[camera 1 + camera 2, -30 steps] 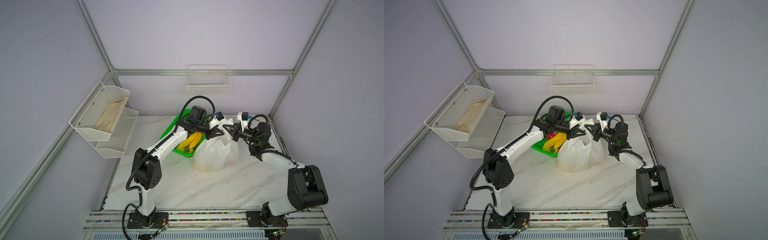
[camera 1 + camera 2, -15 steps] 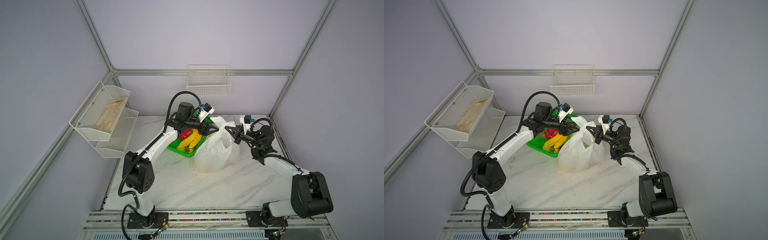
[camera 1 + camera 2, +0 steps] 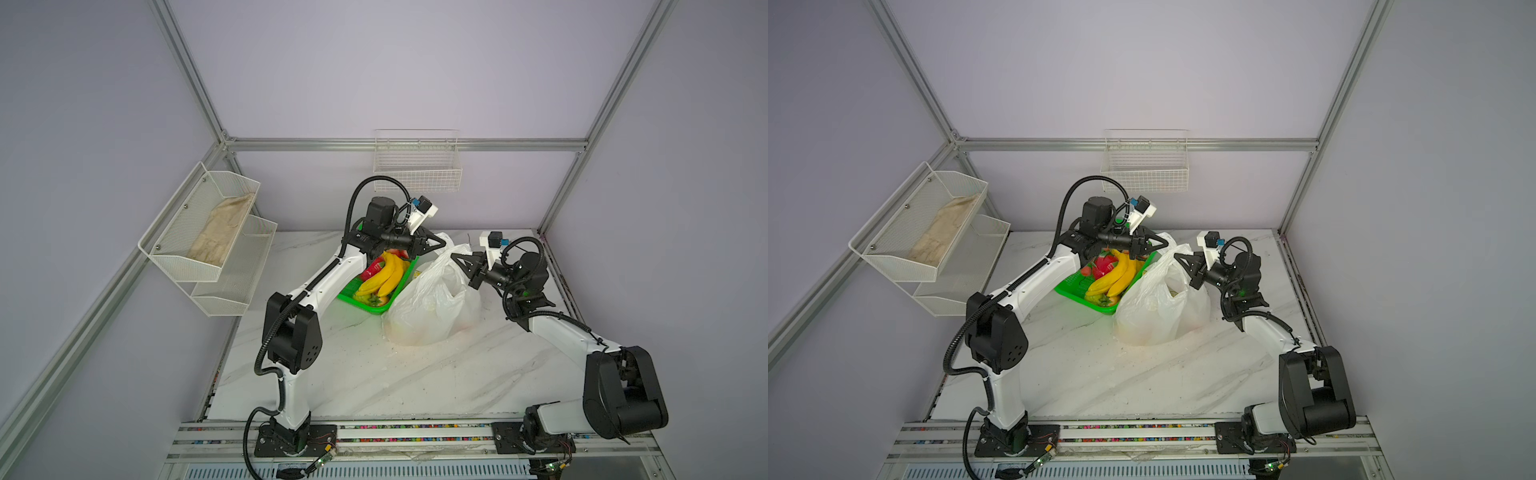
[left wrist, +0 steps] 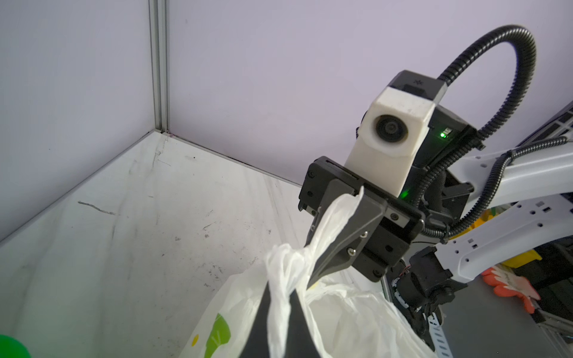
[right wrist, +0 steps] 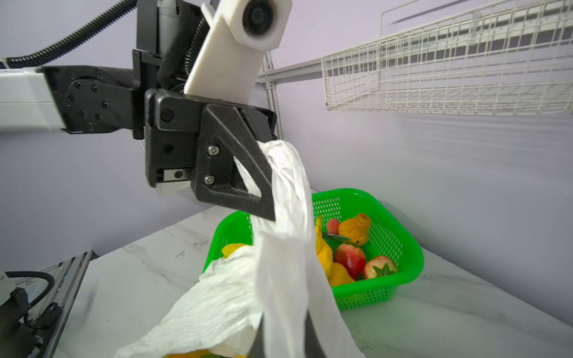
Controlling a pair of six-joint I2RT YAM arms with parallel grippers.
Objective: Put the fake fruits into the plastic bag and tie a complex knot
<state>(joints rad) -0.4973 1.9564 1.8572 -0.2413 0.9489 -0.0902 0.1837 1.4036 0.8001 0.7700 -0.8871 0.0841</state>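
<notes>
The plastic bag (image 3: 432,307) (image 3: 1158,307) stands mid-table, bulging, with a yellow fruit (image 5: 186,355) in its mouth. My left gripper (image 3: 443,246) (image 3: 1166,245) (image 4: 279,328) is shut on one white handle strip. My right gripper (image 3: 456,258) (image 3: 1179,257) (image 5: 283,338) is shut on the other, close beside it above the bag. The strips meet in a bunched twist (image 4: 283,258); whether it is a tied knot I cannot tell. More fake fruits lie in the green basket (image 3: 365,305) (image 5: 403,263): bananas (image 3: 386,278) (image 3: 1117,276), dragon fruit (image 3: 1104,264), apple (image 5: 350,257), strawberry (image 5: 379,268), pear (image 5: 356,227).
The green basket touches the bag's left side under my left forearm. A two-tier white wire basket (image 3: 208,232) holding a beige cloth (image 3: 220,232) hangs on the left wall. Another wire basket (image 3: 417,170) hangs on the back wall. A rail (image 3: 415,436) runs along the front edge.
My left gripper opened, drew back a little to the left, then came back to the bag top and shut on a handle. The right gripper kept its grip and shifted slightly right.
</notes>
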